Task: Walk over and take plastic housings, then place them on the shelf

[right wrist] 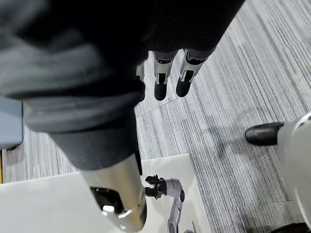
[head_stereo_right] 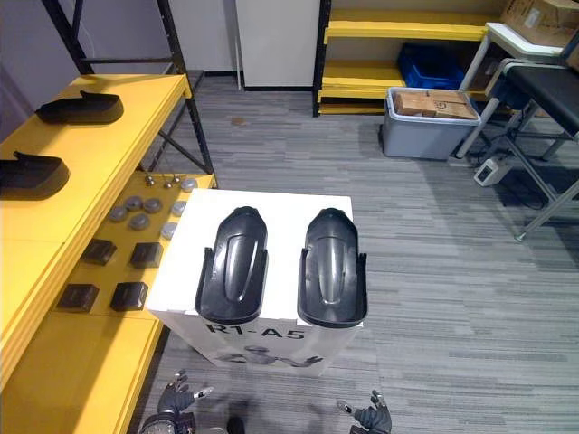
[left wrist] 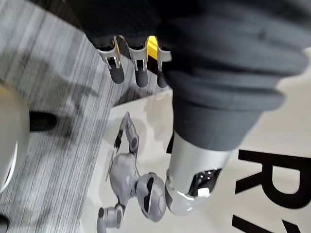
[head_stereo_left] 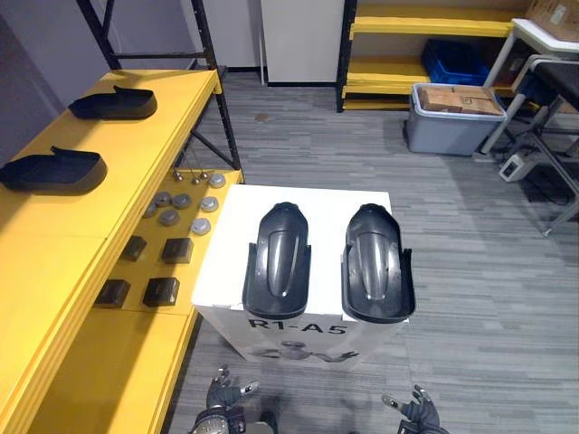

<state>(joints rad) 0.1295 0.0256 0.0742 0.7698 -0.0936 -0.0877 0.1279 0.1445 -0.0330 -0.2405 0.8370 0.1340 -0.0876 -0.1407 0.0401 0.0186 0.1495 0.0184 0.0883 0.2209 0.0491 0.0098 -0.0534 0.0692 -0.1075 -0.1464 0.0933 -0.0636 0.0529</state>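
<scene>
A housing and a second housing are laid side by side on the box, the shelf left of it. The left hand and right hand are held slack-fingered, empty, before it. Either shell could be knocked off the box if gripped off-centre; their undersides are hidden.

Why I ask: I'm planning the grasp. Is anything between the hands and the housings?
Nothing visible. Left hand and right hand hang low before the box; left housing and right housing lie bare on top.
</scene>
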